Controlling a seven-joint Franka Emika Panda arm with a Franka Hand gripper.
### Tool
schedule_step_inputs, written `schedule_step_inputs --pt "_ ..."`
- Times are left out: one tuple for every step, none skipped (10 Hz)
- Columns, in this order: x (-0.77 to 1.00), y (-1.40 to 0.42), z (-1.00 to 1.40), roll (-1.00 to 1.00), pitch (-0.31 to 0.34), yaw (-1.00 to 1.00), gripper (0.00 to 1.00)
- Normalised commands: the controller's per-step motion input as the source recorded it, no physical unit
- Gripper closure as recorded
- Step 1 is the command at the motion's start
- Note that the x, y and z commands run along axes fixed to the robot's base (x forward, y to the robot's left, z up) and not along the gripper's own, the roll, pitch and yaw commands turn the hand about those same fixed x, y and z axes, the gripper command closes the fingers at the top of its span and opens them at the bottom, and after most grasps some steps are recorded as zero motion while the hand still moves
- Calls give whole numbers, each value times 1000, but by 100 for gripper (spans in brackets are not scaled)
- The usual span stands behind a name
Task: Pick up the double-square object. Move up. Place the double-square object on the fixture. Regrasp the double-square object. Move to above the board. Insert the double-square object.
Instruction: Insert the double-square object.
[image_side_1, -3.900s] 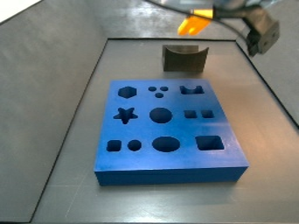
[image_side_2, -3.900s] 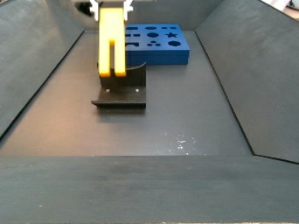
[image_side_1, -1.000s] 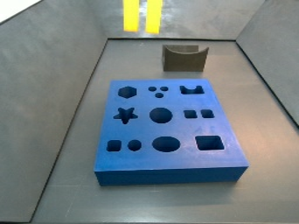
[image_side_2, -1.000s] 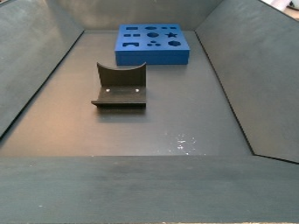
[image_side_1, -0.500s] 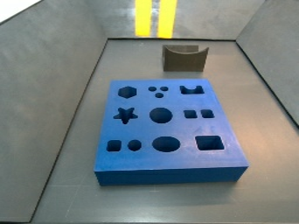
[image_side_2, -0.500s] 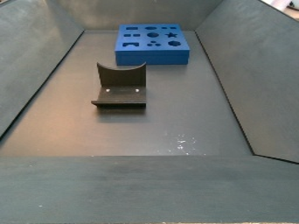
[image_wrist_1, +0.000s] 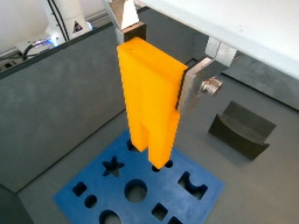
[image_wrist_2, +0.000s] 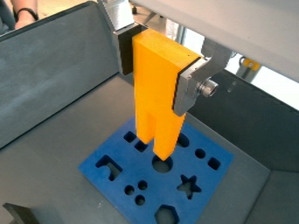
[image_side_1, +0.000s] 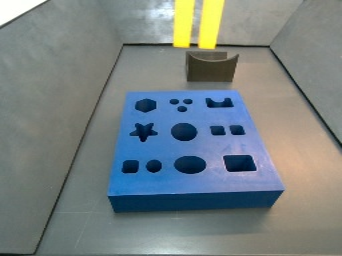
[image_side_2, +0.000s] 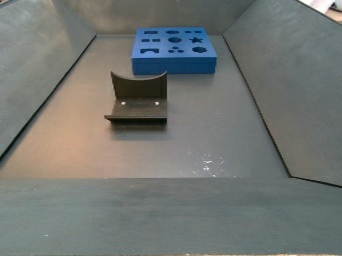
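The double-square object (image_wrist_1: 152, 96) is a long yellow-orange block hanging upright with its two prongs pointing down. My gripper (image_wrist_1: 158, 66) is shut on its upper part, a silver finger (image_wrist_1: 194, 80) pressed on each side. In both wrist views it hangs over the blue board (image_wrist_1: 91, 180), well above the holes. The other wrist view shows the gripper (image_wrist_2: 158, 74), the block (image_wrist_2: 160, 105) and the board (image_wrist_2: 121, 149) the same way. In a side view only the prongs (image_side_1: 199, 22) show at the upper edge, above the dark fixture (image_side_1: 211, 66) and behind the board (image_side_1: 163, 148). The gripper itself is out of both side views.
Grey bin walls enclose the floor on all sides. The fixture (image_side_2: 138, 98) stands empty between the board (image_side_2: 174, 67) and the near end of the bin. It also shows beside the board in a wrist view (image_wrist_1: 246, 129).
The block was at the fixture in my gripper. It now hangs high and has drifted steadily rightward across the side view over the last second.
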Motion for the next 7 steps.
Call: schedule_step_inputs --pt "1000 -54 -129 -26 3 257 100" --pt "969 -91 -157 -33 17 309 100" --pt "971 -89 -160 -36 19 309 100" --pt "1000 -77 -189 -51 16 260 100" --pt "1000 -57 -186 -41 21 263 100" --pt "1000 -51 -183 -43 23 263 100" --pt "1000 -60 -194 -43 26 254 100"
